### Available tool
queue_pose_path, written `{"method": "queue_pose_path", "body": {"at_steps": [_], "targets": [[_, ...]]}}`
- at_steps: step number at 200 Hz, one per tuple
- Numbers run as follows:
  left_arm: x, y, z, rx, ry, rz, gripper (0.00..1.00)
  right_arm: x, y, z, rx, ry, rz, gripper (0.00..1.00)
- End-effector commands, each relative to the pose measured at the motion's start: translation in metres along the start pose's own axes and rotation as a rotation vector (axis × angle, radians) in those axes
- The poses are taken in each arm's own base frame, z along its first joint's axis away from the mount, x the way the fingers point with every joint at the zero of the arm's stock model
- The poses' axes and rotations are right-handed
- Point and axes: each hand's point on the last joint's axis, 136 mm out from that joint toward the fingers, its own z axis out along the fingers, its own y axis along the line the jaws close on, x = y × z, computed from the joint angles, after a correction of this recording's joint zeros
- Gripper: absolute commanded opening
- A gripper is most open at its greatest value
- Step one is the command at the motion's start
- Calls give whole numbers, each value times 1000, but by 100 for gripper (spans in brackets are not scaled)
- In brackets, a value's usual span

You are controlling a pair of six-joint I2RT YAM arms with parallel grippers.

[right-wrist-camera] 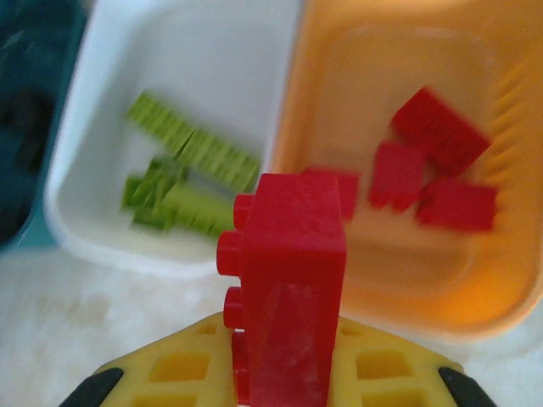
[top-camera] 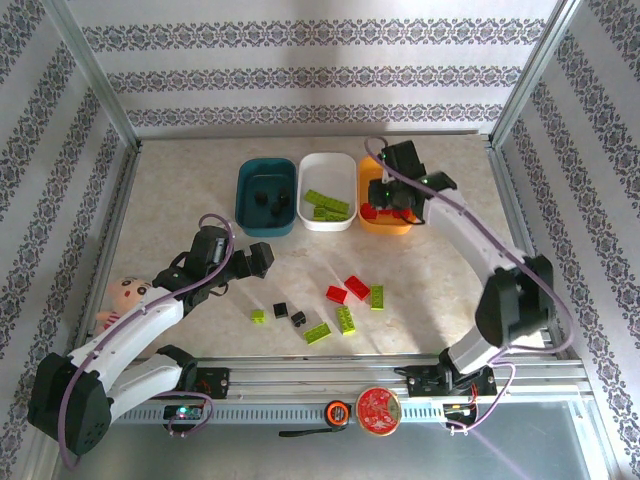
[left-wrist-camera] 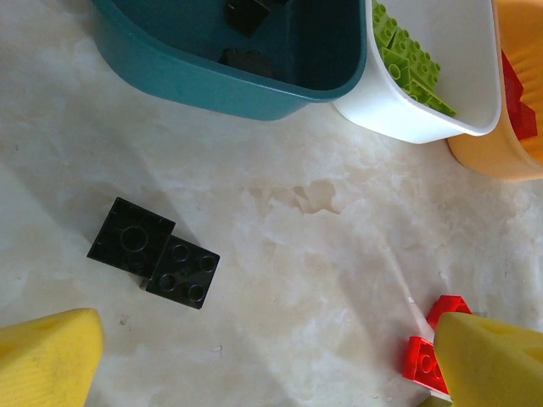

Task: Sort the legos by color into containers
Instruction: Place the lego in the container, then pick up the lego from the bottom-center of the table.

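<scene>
Right pincer [top-camera: 388, 200] is pressed onto a red brick [right-wrist-camera: 288, 271], which stands on end between the yellow fingers [right-wrist-camera: 136, 381]. It is held just right of the white tray [top-camera: 325, 170], over the left part of the neighbouring tray. Left pincer [top-camera: 265, 257] is spread wide with nothing between its fingers, low over the bench [top-camera: 440, 270], in front of the white tray and to its left. Three trays sit close side by side in a row at the back of the bench: the teal tray [top-camera: 262, 226] just left of the white tray and the orange tray [top-camera: 392, 230] just right of it. A doll [top-camera: 128, 295] with a pink body lies well to the left of the white tray and nearer, by the bench's left edge. Black bricks [top-camera: 272, 200] lie in the teal tray, lime green bricks [top-camera: 326, 206] in the white tray itself, and red bricks [right-wrist-camera: 441, 140] in the orange tray. On the open bench in front of the white tray lie the loose ones. These are two red pieces [top-camera: 357, 286] side by side, four lime green pieces [top-camera: 346, 319] scattered near them, and two black pieces [left-wrist-camera: 131, 237] that touch at a corner in the left wrist view.
</scene>
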Motion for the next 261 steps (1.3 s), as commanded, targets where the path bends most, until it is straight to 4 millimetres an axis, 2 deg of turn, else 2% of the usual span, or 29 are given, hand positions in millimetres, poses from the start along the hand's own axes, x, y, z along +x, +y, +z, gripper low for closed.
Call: {"method": "queue_pose_path", "body": {"at_steps": [1, 37, 48, 59, 70, 77, 103, 124, 136, 152, 173, 191, 216, 239, 261], "targets": [[0, 0, 0, 20, -1, -20, 100, -23, -18, 32, 63, -17, 67, 22], [4, 2, 4, 24, 12, -34, 100, -30, -33, 79, 112, 47, 106, 25], [5, 3, 5, 22, 18, -38, 100, -31, -37, 87, 129, 57, 110, 31], [4, 3, 6, 20, 18, -40, 100, -33, -39, 92, 136, 59, 120, 41], [4, 3, 6, 21, 19, -41, 100, -38, -40, 93, 133, 56, 126, 54], [3, 3, 7, 20, 19, -38, 100, -40, -40, 92, 134, 54, 127, 58], [2, 2, 8, 18, 17, -37, 100, -47, -35, 75, 117, 25, 115, 65], [1, 3, 9, 14, 16, -36, 100, -40, -19, 52, 81, 4, 84, 70], [0, 4, 9, 11, 14, -35, 100, -27, -9, 39, 61, 5, 46, 73], [0, 4, 9, 7, 13, -33, 100, 1, 7, 25, 24, 36, -15, 76], [-3, 6, 8, 5, 5, -32, 100, 55, 32, 13, -65, 141, -105, 76], [-4, 7, 9, 2, 4, -34, 100, 109, 63, -1, -173, 267, -219, 76], [-4, 8, 11, 1, 5, -37, 100, 175, 86, -16, -184, 416, -436, 76], [-3, 9, 15, 1, 17, -48, 100, 215, 101, -17, -194, 514, -534, 74], [-1, 8, 16, 12, 22, -58, 100, 233, 106, -11, -182, 552, -597, 74]]}}
